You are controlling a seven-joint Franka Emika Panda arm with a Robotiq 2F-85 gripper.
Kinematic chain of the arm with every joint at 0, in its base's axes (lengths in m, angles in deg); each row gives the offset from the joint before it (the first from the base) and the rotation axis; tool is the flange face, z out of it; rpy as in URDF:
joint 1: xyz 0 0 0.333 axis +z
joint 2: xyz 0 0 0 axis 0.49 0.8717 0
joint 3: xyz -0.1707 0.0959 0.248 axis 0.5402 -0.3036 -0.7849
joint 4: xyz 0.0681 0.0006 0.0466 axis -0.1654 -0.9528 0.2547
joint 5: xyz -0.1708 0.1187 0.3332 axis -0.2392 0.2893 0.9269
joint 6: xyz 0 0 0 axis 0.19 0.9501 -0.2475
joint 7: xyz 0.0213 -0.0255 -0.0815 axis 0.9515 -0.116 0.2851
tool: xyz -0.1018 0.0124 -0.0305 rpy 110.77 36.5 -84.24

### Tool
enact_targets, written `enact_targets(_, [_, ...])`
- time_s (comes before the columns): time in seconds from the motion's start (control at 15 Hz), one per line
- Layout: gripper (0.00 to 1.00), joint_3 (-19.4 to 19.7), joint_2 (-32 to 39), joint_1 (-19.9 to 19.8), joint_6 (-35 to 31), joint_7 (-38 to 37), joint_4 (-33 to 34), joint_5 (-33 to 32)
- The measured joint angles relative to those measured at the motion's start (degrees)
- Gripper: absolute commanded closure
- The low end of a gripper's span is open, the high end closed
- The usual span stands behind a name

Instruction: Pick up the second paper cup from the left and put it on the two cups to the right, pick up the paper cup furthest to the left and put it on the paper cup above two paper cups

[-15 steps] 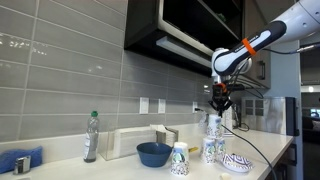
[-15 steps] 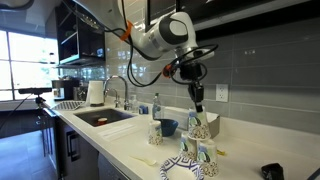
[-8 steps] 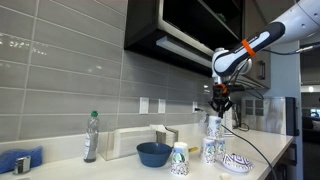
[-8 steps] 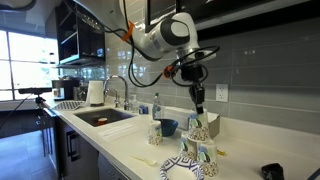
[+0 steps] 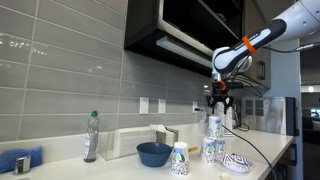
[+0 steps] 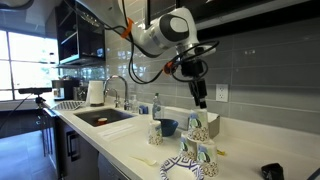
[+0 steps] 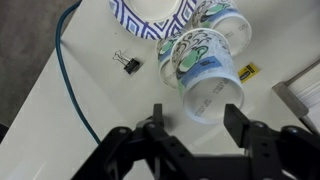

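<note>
A white paper cup with blue-green print stands on top of the two cups to the right. My gripper hangs open a little above it, holding nothing. In the wrist view the top cup lies below and between the spread fingers of the gripper, with a lower cup behind it. The paper cup furthest to the left stands alone on the counter.
A patterned dish sits by the cups, a blue bowl and a plastic bottle further along. A binder clip and a blue cable lie on the counter. A sink is at the far end.
The jaws have opened and let go of the top cup, which stays on the two cups. The gripper has risen slightly.
</note>
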Motion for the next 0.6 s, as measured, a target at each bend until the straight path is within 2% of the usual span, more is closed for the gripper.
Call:
enact_targets(0.27, [0.0,-0.6,-3.4,1.8,0.1,-1.7,0.1,-0.3])
enact_targets(0.6, [0.0,-4.3,-8.9,4.5,0.1,-2.4,-2.4,-3.0])
